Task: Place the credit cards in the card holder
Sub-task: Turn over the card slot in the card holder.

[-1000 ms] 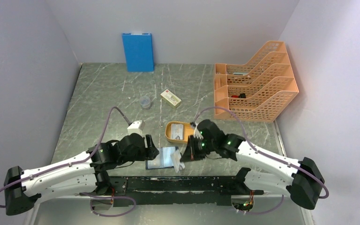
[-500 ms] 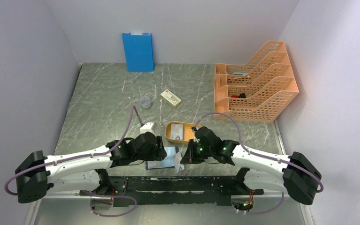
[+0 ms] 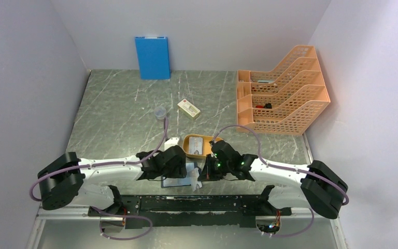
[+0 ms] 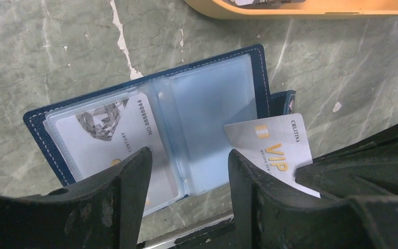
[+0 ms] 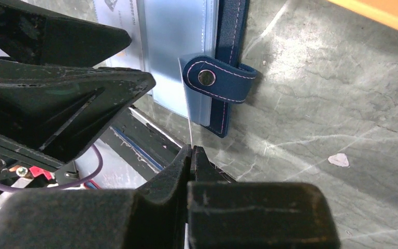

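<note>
The card holder (image 4: 207, 104) lies open and flat near the table's front edge (image 3: 179, 181), snap tab (image 5: 217, 78) out to its right. One of the credit cards (image 4: 109, 129) sits in its left clear sleeve. My right gripper (image 5: 192, 149) is shut on a second, silver VIP card (image 4: 274, 145), seen edge-on in the right wrist view, whose corner touches the right sleeve. My left gripper (image 4: 189, 155) hovers open over the holder's near edge, holding nothing. Another card (image 3: 197, 144) lies in the orange oval tray (image 3: 186, 148).
Behind the holder stand a cream box with a red mark (image 3: 188, 109) and a small clear cup (image 3: 160, 112). A blue upright folder (image 3: 152, 57) leans on the back wall. An orange mesh file rack (image 3: 282, 96) fills the right side.
My left arm has reached right and forward until its gripper hangs over the card holder, jaws a little narrower. My right gripper has come down with the card.
</note>
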`<action>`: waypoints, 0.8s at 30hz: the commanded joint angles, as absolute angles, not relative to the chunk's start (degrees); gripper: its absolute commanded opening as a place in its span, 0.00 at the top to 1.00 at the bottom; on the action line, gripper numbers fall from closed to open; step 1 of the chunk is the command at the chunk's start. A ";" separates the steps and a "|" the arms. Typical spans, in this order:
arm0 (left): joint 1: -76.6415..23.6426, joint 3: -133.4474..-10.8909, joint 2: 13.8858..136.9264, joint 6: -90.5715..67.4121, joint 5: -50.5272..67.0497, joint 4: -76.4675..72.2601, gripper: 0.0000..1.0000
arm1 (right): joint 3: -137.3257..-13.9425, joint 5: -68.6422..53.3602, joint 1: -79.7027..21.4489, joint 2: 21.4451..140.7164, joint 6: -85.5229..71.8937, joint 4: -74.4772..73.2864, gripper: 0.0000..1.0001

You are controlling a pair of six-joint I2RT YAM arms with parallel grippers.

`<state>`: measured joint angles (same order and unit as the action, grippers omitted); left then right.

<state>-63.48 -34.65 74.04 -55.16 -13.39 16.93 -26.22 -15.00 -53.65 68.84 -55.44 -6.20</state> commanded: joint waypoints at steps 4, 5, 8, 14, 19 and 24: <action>-63.96 -38.17 78.23 -53.92 -13.76 16.00 0.42 | -25.46 -14.45 -54.12 68.71 -55.10 -5.38 1.00; -63.95 -38.33 78.74 -53.88 -13.79 16.14 0.44 | -25.42 -14.31 -54.15 68.39 -55.03 -5.74 1.00; -64.03 -38.66 80.22 -53.84 -14.57 16.81 0.47 | -25.47 -13.77 -54.18 66.65 -54.77 -7.42 1.00; -64.16 -38.18 81.81 -54.35 -17.28 19.23 0.59 | -26.51 -12.15 -54.23 61.36 -54.14 -12.88 1.00; -64.17 -37.30 82.96 -54.79 -18.09 19.77 0.74 | -27.43 -10.70 -54.19 57.06 -53.64 -17.38 1.00; -64.22 -36.54 83.17 -55.23 -18.10 19.86 0.86 | -28.36 -10.15 -54.18 55.99 -53.11 -19.22 1.00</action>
